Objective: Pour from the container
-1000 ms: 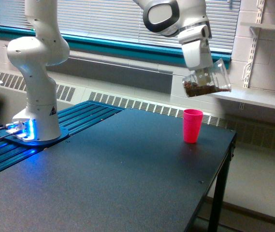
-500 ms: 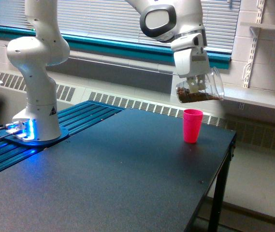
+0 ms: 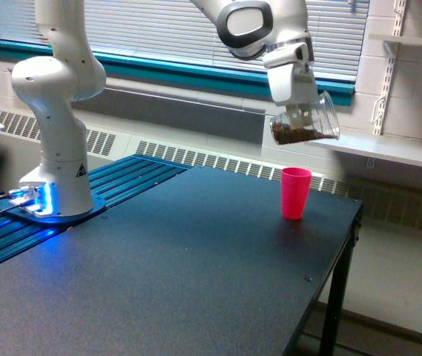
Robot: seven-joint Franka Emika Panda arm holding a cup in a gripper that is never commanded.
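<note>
In the upper right of the frame, the white robot hand (image 3: 297,113) grips a small clear plastic cup (image 3: 307,124) of dark brown granules, tipped on its side with its rim toward the right, above an upright pink plastic cup (image 3: 295,193) on the dark surface (image 3: 166,274).

Dark tabletop (image 3: 196,267), matte, bare over most of its surface. Opaque pink cup (image 3: 295,193) upright near far edge, toward the exterior view's right, rim wider than base. Blue ribbed panel (image 3: 133,172) along tabletop's left side. Behind: slatted blinds (image 3: 159,33) over window, teal sill (image 3: 151,68) beneath, white radiator grille (image 3: 218,159) along wall. White shelf (image 3: 388,148) on metal wall brackets (image 3: 383,81) at right.
</note>
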